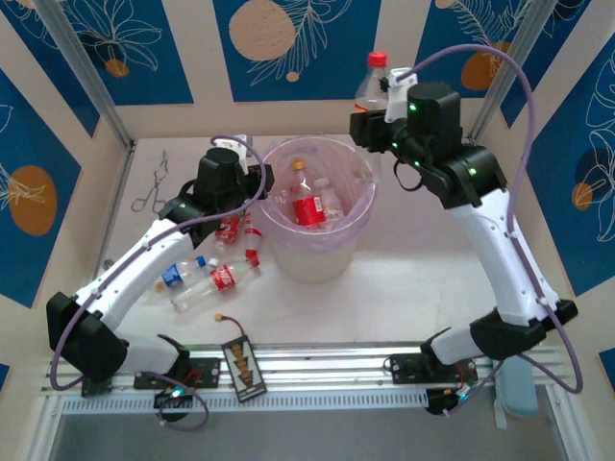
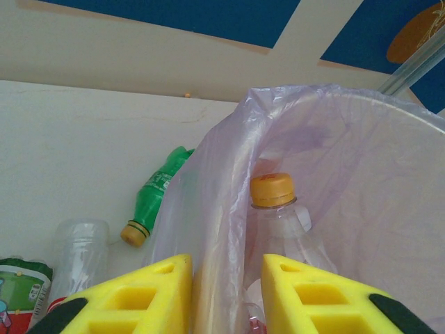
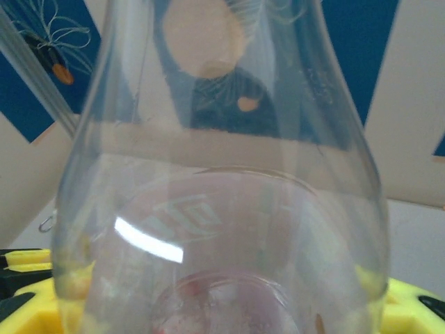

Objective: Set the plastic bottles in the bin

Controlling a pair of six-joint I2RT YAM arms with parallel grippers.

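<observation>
**Red-capped bottle [image 1: 373, 82] held up beside the bin [image 1: 317, 254]**

The right gripper [image 1: 377, 117] is clamped on the clear bottle, raised at the bin's 1 o'clock. The left gripper [image 1: 256, 187] pinches the bin's rim at 9 o'clock. Loose bottles [image 1: 213, 279] lie at its 8 o'clock.

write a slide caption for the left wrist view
Left end effector clamped on the lined rim of the bin, an orange-capped bottle inside, a green bottle lying outside.
</observation>
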